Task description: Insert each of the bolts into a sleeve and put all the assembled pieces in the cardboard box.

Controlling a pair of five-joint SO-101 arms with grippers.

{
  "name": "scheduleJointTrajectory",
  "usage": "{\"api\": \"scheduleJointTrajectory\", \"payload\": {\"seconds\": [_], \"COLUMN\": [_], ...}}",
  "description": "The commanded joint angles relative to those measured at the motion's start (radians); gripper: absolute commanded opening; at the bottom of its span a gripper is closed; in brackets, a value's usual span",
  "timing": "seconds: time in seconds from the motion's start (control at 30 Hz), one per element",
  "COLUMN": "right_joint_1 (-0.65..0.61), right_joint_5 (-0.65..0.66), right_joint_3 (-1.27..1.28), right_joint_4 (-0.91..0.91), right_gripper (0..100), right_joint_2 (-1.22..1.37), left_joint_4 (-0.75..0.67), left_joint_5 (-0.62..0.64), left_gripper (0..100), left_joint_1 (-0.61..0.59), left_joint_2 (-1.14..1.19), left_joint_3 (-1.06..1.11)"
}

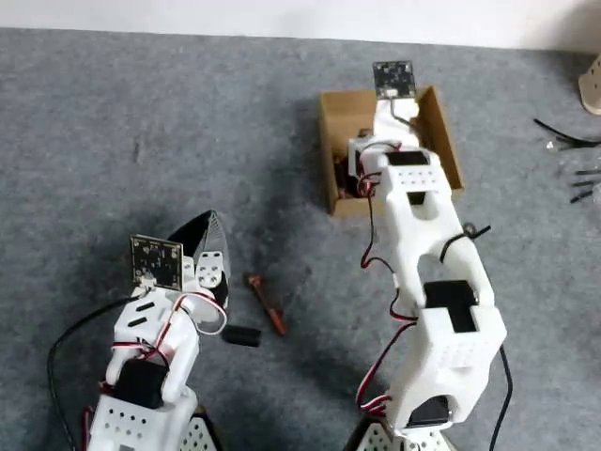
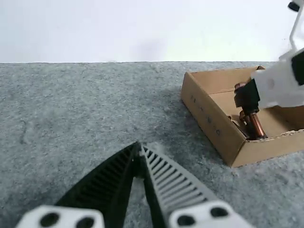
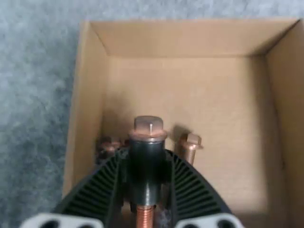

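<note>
— What did we have in the high view?
— Our right arm (image 1: 423, 216) hung over the box (image 1: 441, 132). The loose bolt (image 1: 266, 303) and sleeve (image 1: 242, 335) lay on the carpet (image 1: 113, 141), well apart from the box and just beside our left claw (image 1: 209, 230). The bolt's long axis ran across the line to the box.

— And the left wrist view?
— Our left claw was closed on nothing. The box stood well apart from it.

— The right wrist view?
— Our right claw (image 3: 145, 164) clamped the piece (image 3: 146, 142), a bolt through a sleeve, its axis along the claw. It was inside the box walls, near other bolt heads (image 3: 190, 142). We judged that letting go was all that remained. We could not tell whether the piece touched the box floor.
</note>
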Motion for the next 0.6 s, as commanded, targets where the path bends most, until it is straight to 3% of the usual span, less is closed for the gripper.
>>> {"api": "scheduleJointTrajectory", "payload": {"seconds": [0.0,0.1,0.33,0.57], "right_joint_1": [0.012,0.01,0.01,-0.088], "right_joint_5": [-0.003,-0.002,-0.002,-0.002], "right_joint_3": [-0.062,-0.062,-0.068,-0.039], "right_joint_4": [0.039,0.073,0.186,0.352], "right_gripper": [13.5,20.6,21.3,21.3], "right_joint_2": [-0.018,-0.018,-0.022,-0.213], "left_joint_4": [0.005,0.003,0.003,-0.041], "left_joint_5": [-0.005,-0.005,-0.005,0.0], "left_gripper": [1,1,1,1], "left_joint_1": [-0.008,-0.008,-0.015,-0.16], "left_joint_2": [-0.005,-0.005,-0.008,-0.01], "left_joint_3": [0.019,0.019,0.019,0.019]}}
